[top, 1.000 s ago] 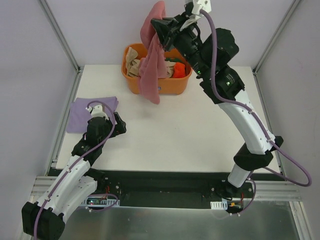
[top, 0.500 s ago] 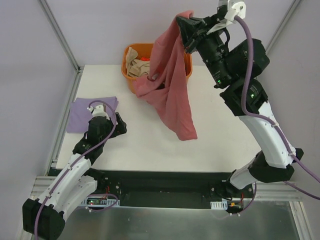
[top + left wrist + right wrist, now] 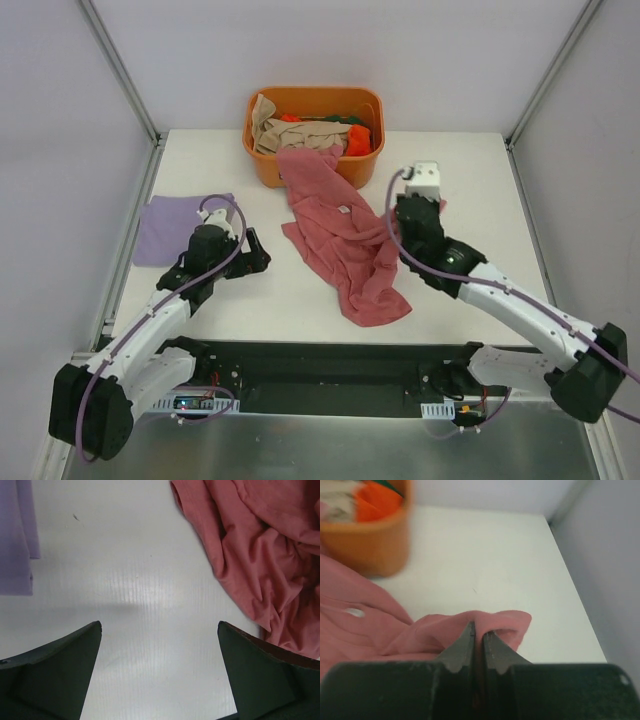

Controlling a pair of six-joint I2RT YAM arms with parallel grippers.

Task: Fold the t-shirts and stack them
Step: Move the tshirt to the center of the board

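- My right tool: both fingers pressed together on a raised fold of the rose-red t-shirt, and cloth shows on each side of the tips.
- Rose-red t-shirt: lies crumpled and unfolded on the counter, spreading away to the left of my right tool. Its far end touches the front wall of the orange tub.
- My left tool: fingers spread well apart, nothing between them, above bare counter.
- Seen from my left tool, the rose-red t-shirt fills the area ahead and to the right, its nearest edge just beside the right finger.
- Lavender t-shirt: lies flat on the counter ahead and to the left of my left tool, apart from it.
- Orange tub: beyond both tools at the far edge of the counter, holding a beige t-shirt with orange and green cloth beside it.
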